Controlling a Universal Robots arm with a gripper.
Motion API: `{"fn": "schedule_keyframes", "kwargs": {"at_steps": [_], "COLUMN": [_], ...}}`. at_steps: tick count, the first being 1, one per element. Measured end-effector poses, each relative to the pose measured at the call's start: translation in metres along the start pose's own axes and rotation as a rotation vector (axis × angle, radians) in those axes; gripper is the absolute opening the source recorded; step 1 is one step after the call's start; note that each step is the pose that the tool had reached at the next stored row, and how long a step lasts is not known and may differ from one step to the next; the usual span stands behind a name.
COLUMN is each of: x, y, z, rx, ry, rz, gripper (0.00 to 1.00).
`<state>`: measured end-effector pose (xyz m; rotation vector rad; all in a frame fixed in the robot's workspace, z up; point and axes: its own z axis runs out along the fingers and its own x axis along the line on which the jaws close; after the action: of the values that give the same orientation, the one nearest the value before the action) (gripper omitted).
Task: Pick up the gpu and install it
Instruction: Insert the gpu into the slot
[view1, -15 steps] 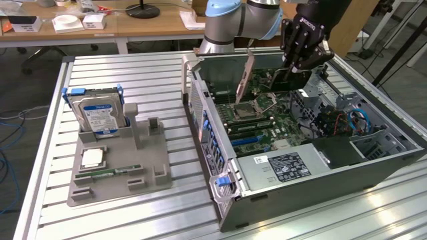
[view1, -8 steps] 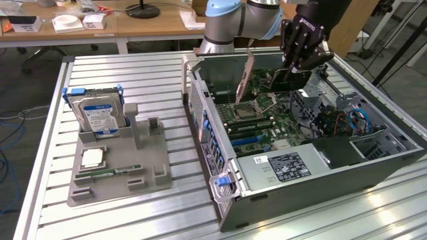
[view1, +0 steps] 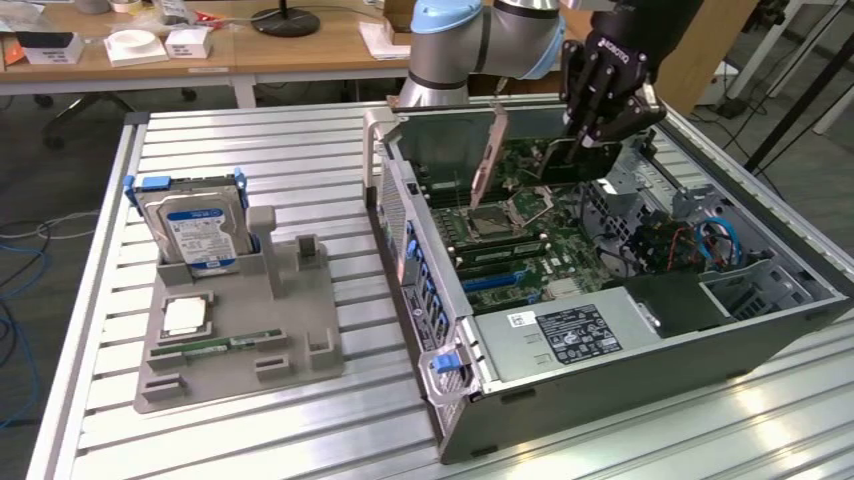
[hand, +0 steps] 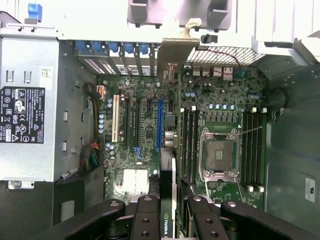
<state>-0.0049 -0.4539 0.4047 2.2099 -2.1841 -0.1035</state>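
The gpu (view1: 534, 152), a slim dark card with a metal bracket (view1: 497, 150) at one end, hangs edge-down above the motherboard (view1: 514, 250) inside the open computer case (view1: 641, 350). My gripper (view1: 583, 152) is shut on it from above. In the wrist view the gpu (hand: 168, 175) runs edge-on between my fingers (hand: 147, 212). Its bracket (hand: 175, 47) points at the rear slot openings. The card lies over the board just beside the blue expansion slot (hand: 159, 125).
At the exterior view's left a grey tray (view1: 240, 360) holds a hard drive (view1: 198, 228), a CPU (view1: 184, 316) and a green memory stick (view1: 214, 346). The power supply (view1: 567, 330) fills the case's near end. Case walls surround the motherboard.
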Motion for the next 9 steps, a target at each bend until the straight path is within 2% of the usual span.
{"fn": "schedule_keyframes", "kwargs": {"at_steps": [9], "x": [0.0001], "y": [-0.0002], "z": [0.0023], "rx": [0.0], "ry": [-0.0011], "rz": [0.0], "gripper": [0.26]}}
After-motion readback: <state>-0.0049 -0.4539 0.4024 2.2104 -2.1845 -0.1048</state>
